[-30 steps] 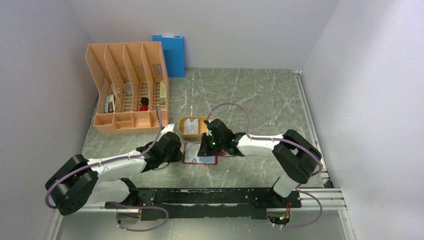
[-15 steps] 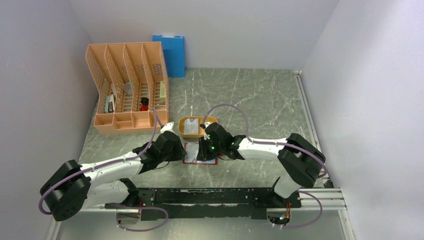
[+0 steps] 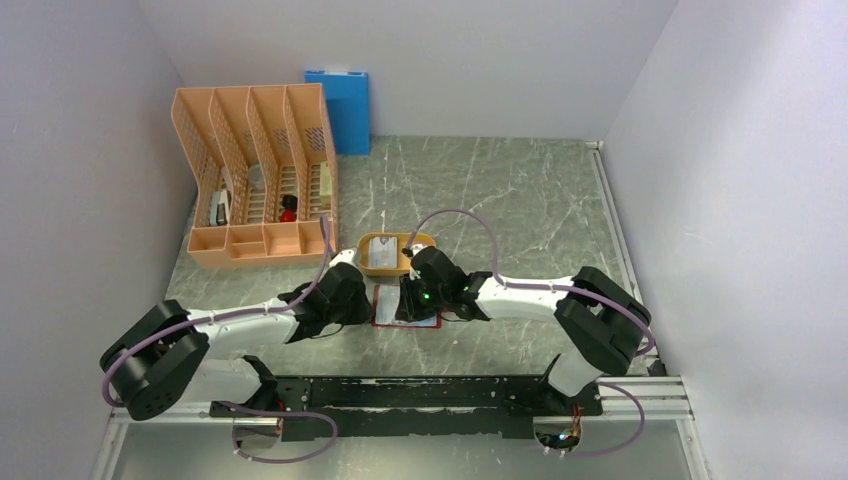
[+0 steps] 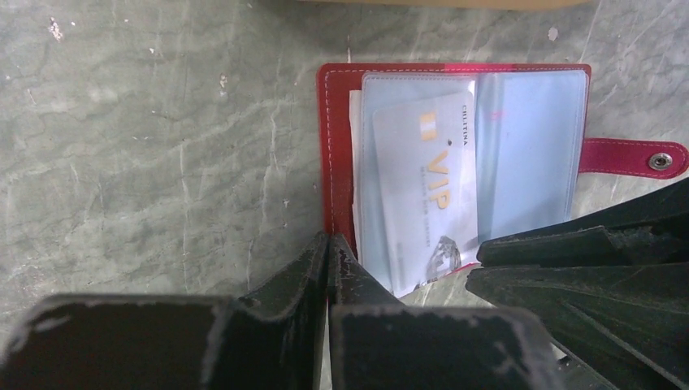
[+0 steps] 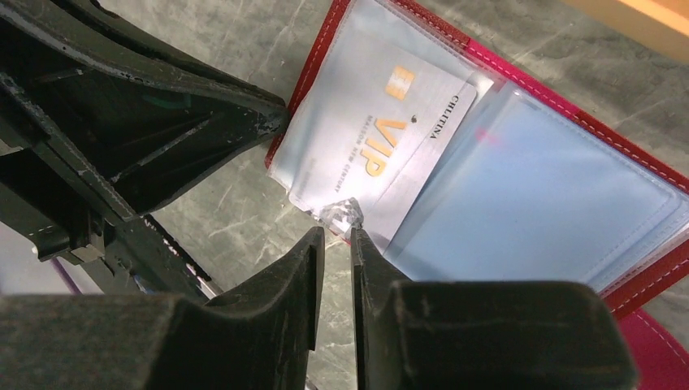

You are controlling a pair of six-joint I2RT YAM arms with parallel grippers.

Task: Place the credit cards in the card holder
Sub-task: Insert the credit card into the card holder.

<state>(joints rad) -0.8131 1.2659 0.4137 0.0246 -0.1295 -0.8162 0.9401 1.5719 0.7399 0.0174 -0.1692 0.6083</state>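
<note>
a: what are you looking at, biggest thing first?
b: you're working over a grey veined desk (image 3: 520, 200). an orange file rack (image 3: 255, 175) is standing at its far left corner. a blue folder (image 3: 338, 108) is leaning on the back wall just beside it.
a: and nearer your arms?
b: an orange oval tray (image 3: 363, 255) is sitting around the middle of the desk, with a pale card (image 3: 384, 257) lying in it. the card holder (image 4: 532, 130) is lying open just on the near side of that tray, towards the desk's near edge. its red tab (image 4: 630, 156) is pointing to the right.
a: where is the credit card sitting?
b: the credit card (image 4: 422, 187), lettered vip, is lying on the holder's left half, slightly tilted, its near end poking past the pocket. whether it's sitting under the clear sleeve, i can't tell.
a: what are your claws doing?
b: your left gripper (image 4: 328, 244) is pressing its fingers together, tips touching the holder's near left corner. your right gripper (image 5: 338, 229) is slightly open at the card's near corner, with only a thin gap showing between its fingers.
</note>
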